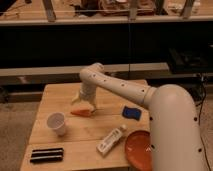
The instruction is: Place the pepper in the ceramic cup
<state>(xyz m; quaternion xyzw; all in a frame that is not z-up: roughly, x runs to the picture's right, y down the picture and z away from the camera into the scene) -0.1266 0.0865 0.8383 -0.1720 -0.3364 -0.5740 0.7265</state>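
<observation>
A wooden table is set on a speckled grey floor. Behind it, a pale ledge is seen running across a dark, shadowed wall unit, with a cluttered shelf and metal posts above. Everything is dimly, warmly lit. The gripper is held low over the table's middle.

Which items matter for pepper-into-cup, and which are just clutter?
Job: pepper; ceramic cup; gripper, low right over the pepper.
Lying about: white bottle; orange plate; blue object; black flat object.
</observation>
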